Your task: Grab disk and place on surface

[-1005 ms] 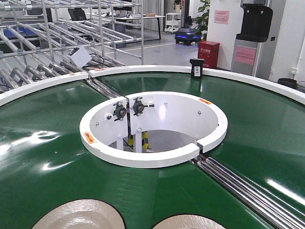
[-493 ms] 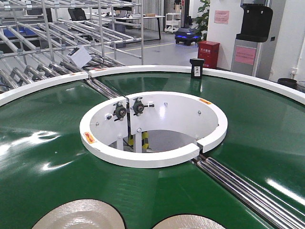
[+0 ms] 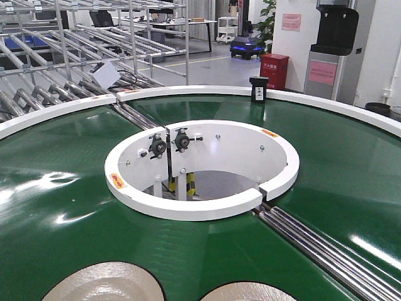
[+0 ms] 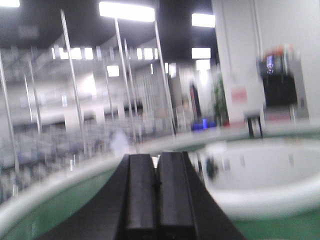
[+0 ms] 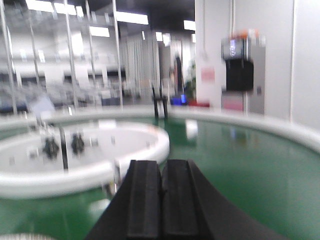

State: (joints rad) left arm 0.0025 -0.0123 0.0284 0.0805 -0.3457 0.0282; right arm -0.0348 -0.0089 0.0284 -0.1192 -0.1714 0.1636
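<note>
Two beige disks lie on the green belt at the bottom edge of the front view, one at the left (image 3: 106, 282) and one further right (image 3: 247, 293), both cut off by the frame. Neither gripper appears in that view. In the left wrist view my left gripper (image 4: 156, 157) is shut with nothing between its black fingers, held above the belt near the white ring (image 4: 260, 195). My right gripper (image 5: 162, 163) is likewise shut and empty; a sliver of a disk (image 5: 20, 236) shows at the bottom left of its view. The surface is in view.
The green curved conveyor belt (image 3: 56, 188) runs round a white inner ring (image 3: 200, 207) with an open well in its middle. Steel rollers (image 3: 313, 244) cross the belt at the right. A white outer rim (image 3: 326, 103), metal racks (image 3: 75, 56) and a red box (image 3: 274, 70) stand beyond.
</note>
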